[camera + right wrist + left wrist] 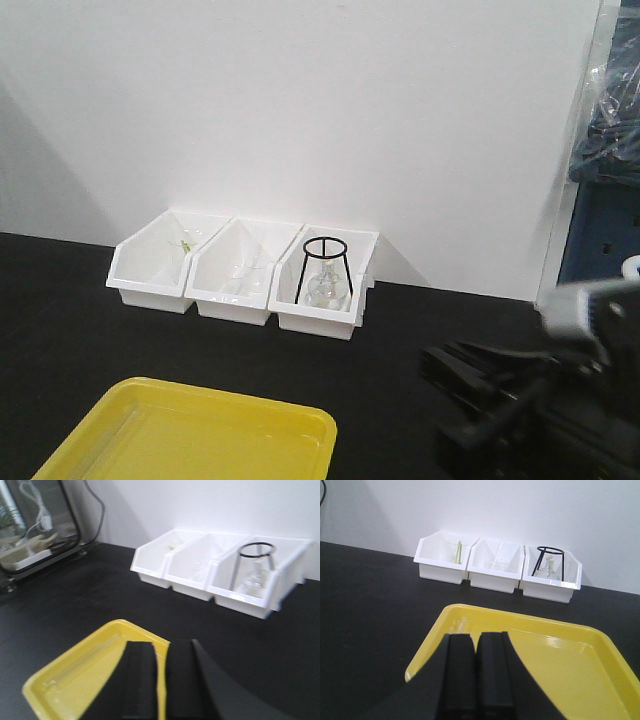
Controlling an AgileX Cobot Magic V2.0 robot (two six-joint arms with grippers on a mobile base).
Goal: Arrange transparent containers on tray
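Yellow tray (530, 645) lies beneath left pincer (476, 645)

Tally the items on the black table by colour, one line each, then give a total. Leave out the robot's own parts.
White: 3, the slanted bins
Yellow: 1, the tray
Black: 1, the wire stand in the right-hand bin
Clear: at least 2, the flask under the stand and a tube in the left-hand bin; other glass is too faint to count
Total: at least 7

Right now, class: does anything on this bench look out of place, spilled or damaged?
Nothing stands out. The three white bins sit in a neat row against the wall, the flask stands upright under its wire stand, and the yellow tray shows no spill.
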